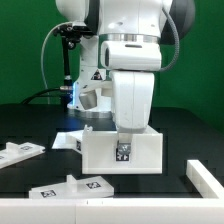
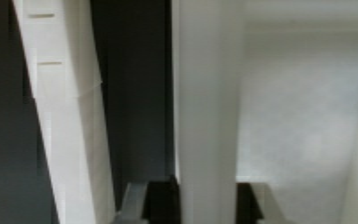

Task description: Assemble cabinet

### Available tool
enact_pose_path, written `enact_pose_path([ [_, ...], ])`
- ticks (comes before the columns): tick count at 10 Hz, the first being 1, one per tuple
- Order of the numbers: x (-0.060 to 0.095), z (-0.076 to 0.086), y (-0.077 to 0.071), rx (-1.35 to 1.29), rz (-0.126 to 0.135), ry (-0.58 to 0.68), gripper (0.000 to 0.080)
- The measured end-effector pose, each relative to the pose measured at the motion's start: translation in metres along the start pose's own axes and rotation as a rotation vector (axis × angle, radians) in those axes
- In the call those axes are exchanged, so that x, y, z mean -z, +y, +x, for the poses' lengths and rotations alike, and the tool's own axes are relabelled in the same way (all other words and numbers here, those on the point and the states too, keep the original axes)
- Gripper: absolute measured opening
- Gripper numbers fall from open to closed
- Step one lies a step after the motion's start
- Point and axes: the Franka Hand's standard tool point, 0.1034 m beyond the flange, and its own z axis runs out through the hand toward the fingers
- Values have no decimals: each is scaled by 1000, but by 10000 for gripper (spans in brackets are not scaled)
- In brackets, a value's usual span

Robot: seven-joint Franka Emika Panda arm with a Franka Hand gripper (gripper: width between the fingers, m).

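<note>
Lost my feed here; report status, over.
Tool clamped on cabinet box wall. Box held upright. Loose panels lie apart, nothing blocking.

fingers cut off by the wrist view's edge — grip on cabinet unclear.

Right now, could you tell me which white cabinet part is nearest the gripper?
The boxy part in the middle: the gripper straddles its wall; the flat panel lies apart.

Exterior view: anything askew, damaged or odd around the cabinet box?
Nothing stands out. The cabinet box is held upright and square above the table, and the loose panels lie flat around it. In the wrist view the pincer straddles one white wall. No cracks or tilt are visible.
</note>
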Motion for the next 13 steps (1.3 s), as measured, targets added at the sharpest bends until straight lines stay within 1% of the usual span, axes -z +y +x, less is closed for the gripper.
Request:
enact_pose_path([
  [1,-2,13,2,-14,-8,9,89],
  [2,-6,29,11,-21,-15,19,90],
  [3,-7,43,22,-31,-32,28,90],
  [4,-5,48,26,-38,-44,32,90],
  [6,-8,43,24,-46,-37,30,90],
  [9,-10,44,24,-46,-35,30,90],
  [10,-14,48,27,-46,-36,33,90],
  [11,-18,54,35,-47,-42,39,90],
  [12,-23,58,39,-54,-37,42,90],
  [13,-29,61,38,-51,-25,43,90],
])
